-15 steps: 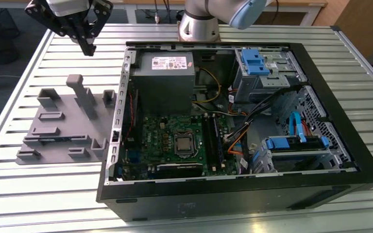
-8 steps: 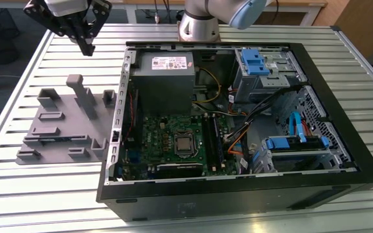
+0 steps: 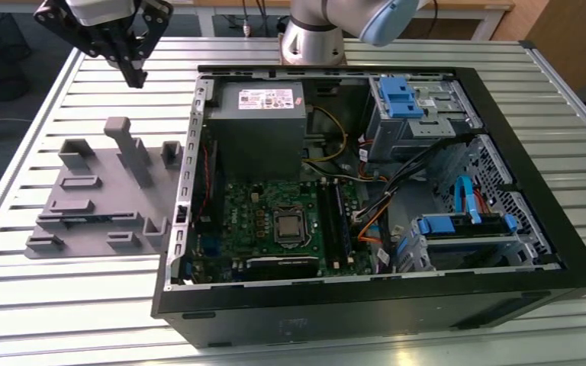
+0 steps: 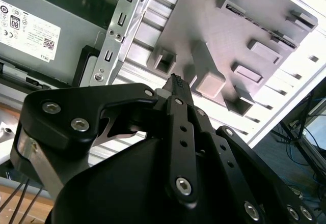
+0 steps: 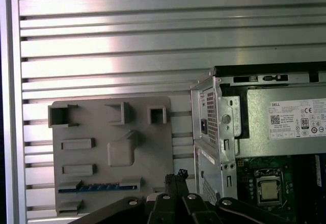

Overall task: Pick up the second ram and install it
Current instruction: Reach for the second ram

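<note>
The gripper (image 3: 133, 75) hangs up high near the grey block (image 3: 89, 191), pinched closed and holding nothing. The memory stick (image 5: 99, 187) sits in that block.

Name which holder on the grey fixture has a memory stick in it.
The long one with the second ram in it, showing its blue strip; the grey fixture's other holders show only grey plastic.

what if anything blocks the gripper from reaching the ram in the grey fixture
Nothing visible, so likely yes: the gripper hangs in open air near the grey fixture, and the ram lies in an edge slot with its top exposed.
</note>
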Action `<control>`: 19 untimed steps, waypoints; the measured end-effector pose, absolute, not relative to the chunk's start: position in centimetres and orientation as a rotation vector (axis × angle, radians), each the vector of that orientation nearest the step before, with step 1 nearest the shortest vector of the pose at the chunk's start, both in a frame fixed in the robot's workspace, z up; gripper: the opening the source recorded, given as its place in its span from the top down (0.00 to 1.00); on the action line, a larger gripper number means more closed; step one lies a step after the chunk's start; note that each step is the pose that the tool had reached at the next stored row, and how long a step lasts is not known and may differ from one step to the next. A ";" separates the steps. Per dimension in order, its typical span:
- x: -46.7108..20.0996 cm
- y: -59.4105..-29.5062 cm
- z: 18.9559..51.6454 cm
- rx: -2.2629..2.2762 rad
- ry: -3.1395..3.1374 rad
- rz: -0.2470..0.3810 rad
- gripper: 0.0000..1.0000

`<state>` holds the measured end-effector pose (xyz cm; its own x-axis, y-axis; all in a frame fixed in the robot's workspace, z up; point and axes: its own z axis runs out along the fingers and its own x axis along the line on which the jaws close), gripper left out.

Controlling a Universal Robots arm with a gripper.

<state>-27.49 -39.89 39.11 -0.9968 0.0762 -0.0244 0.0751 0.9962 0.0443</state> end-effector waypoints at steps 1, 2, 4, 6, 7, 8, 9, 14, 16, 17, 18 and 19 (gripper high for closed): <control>-27.5 -39.9 39.1 0.118 3.113 0.068 0.89; -27.5 -39.9 39.1 0.118 3.112 0.068 0.89; -27.6 -39.9 39.1 0.118 3.113 0.068 0.89; -27.6 -39.9 39.1 0.118 3.112 0.068 0.89; -27.7 -39.9 39.1 0.118 3.112 0.068 0.89; -27.7 -39.9 39.1 0.118 3.112 0.068 0.89; -27.7 -39.9 39.1 0.118 3.112 0.068 0.89; -27.9 -39.9 39.1 0.118 3.112 0.068 0.89; -28.0 -39.9 39.1 0.118 3.112 0.068 0.89; -28.1 -39.9 39.1 0.118 3.112 0.068 0.89; -28.1 -39.9 39.1 0.118 3.113 0.068 0.89; -28.2 -39.9 39.1 0.118 3.112 0.068 0.89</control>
<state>-28.19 -39.90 39.10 -0.9968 0.0762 -0.0245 0.0750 0.9962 0.0444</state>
